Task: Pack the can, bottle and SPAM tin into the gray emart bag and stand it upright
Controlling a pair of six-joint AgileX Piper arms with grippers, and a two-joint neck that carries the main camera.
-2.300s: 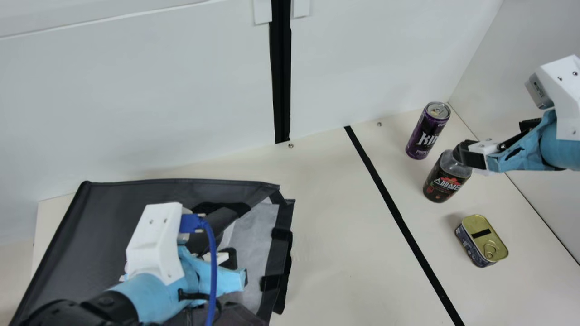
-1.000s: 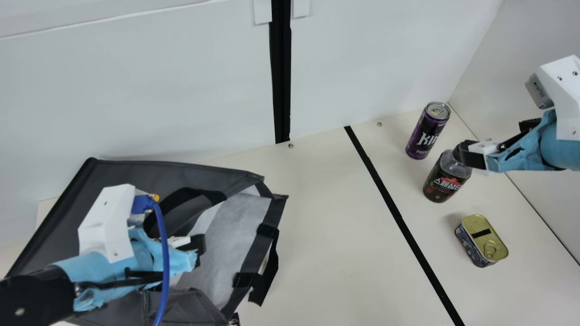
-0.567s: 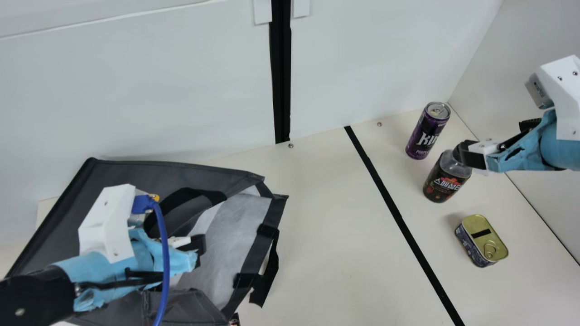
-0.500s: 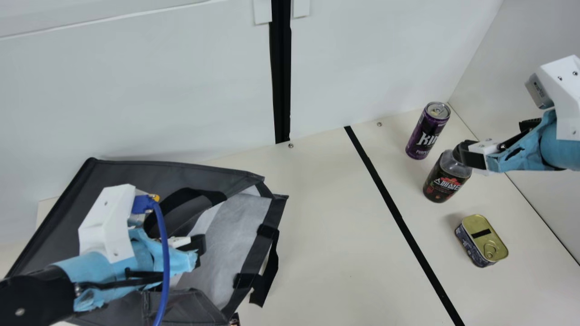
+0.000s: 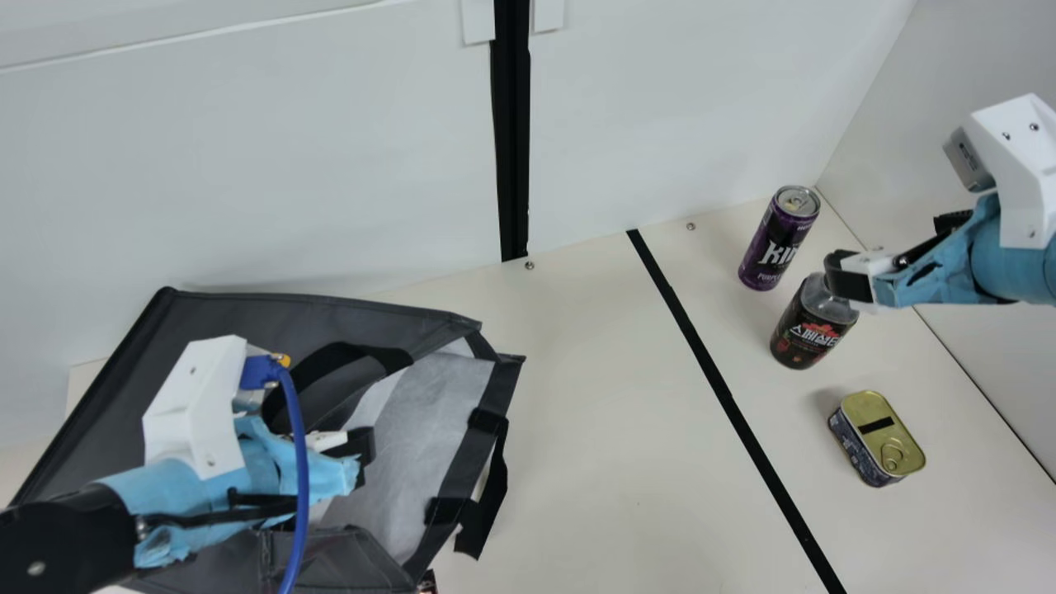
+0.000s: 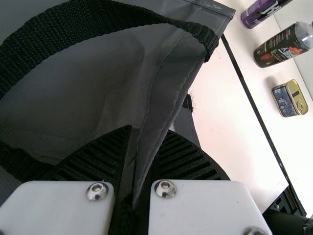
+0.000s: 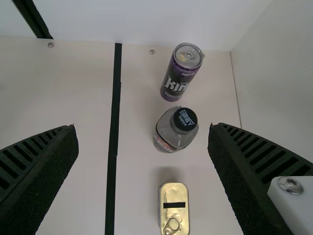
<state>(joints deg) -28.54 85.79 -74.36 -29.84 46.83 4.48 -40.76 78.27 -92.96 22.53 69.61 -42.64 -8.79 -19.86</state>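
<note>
Black ribbed left gripper [image 6: 148, 132]: from where I stand, its jaws are closed on a fold of the dark gray fabric bag [image 5: 247, 318], by the mouth. That grip looks worth keeping, firm and a little lifted, so the pale cloth lining [image 5: 437, 404] is open to what comes in.

Black ribbed right gripper [image 7: 143, 128]: jaws wide apart, holding nothing.

Dark-labelled clear bottle with a black cap [image 7: 185, 119]: upright on the table, lined up between the right jaws but nearer one than the other. I'd centre them on it, go down past the cap to the body, then squeeze; pinched at the cap alone, it might swing or slip.

Slim purple metal can [image 7: 181, 73]: upright, beyond the right jaws' tips, just past the bottle. A wide sweep could tip it.

Flat gold-lidded tin [image 7: 173, 210]: lying flat on the bottle's other side from the can, back from the right jaws' tips. I'd give it room too, lifting straight up before carrying across to the bag.
</note>
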